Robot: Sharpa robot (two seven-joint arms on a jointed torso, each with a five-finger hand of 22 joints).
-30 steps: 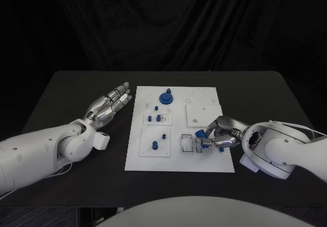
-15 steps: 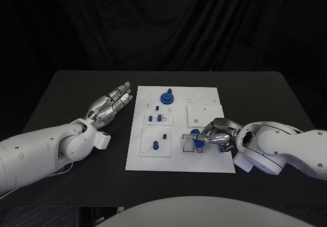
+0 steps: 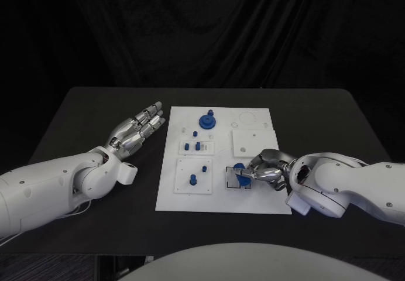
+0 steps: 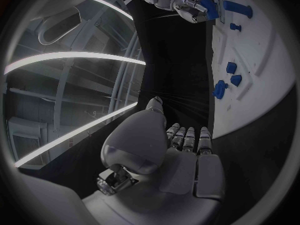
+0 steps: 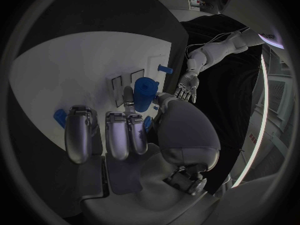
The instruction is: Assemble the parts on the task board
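Right robot hand [image 3: 263, 170] holds blue part [image 3: 242, 175], apparently over slot on task board [image 3: 221, 202]; left robot hand [image 3: 135, 130] flat, fingers spread, holding nothing, above worktop [image 3: 93, 111].

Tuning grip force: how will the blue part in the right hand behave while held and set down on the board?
The blue part looks moulded and rigid, so probably stiff and light. Its rounded body may roll if dropped on the task board. The right hand pinches it at the fingertips, so it might twist or slip.

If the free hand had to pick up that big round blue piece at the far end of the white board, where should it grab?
Probably the low, wide hub on top of the round blue piece, pinched from above: it sticks up, while the wide base sits flat against the task board. The left hand is held open beside it.
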